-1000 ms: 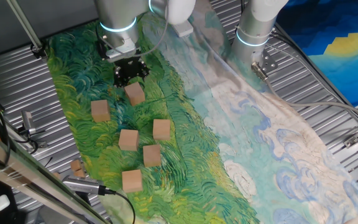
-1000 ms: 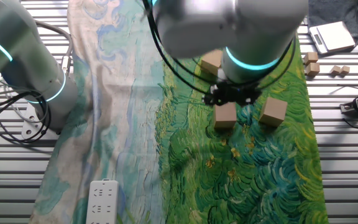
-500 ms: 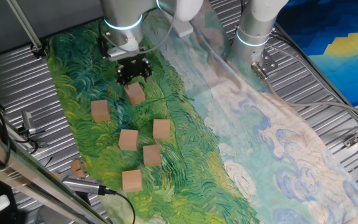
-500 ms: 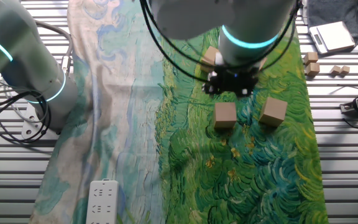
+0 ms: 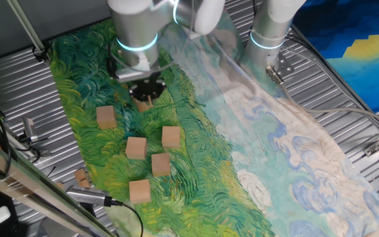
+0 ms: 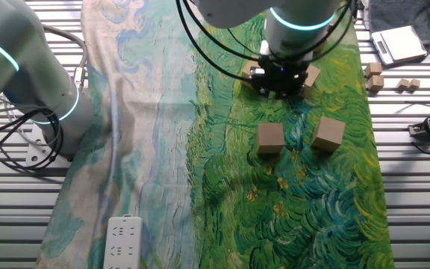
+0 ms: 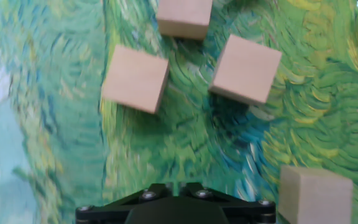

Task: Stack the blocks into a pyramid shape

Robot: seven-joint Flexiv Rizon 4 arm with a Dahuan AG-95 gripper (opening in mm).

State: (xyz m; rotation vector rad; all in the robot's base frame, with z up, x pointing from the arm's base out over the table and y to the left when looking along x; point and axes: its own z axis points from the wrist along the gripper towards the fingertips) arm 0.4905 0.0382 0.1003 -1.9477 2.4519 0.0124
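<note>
Above the green cloth at the bench's [image 5: 18, 79] twelve o'clock end, your hand [image 5: 147, 88], fingers mostly shut, hovers empty among six scattered, unstacked blocks [image 5: 136, 147]: judge this the selection step, then descend squarely onto one.

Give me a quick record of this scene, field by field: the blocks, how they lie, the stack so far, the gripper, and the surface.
blocks: six tan wooden cubes
layout: all lying singly on the cloth, none on another
pyramid: not started
gripper: low over the farthest block, partly hiding it in one fixed view
fingers: mostly shut
held: nothing visibly held
surface: painted green and blue cloth over a ribbed metal table
extras: white power strip on the cloth's edge
</note>
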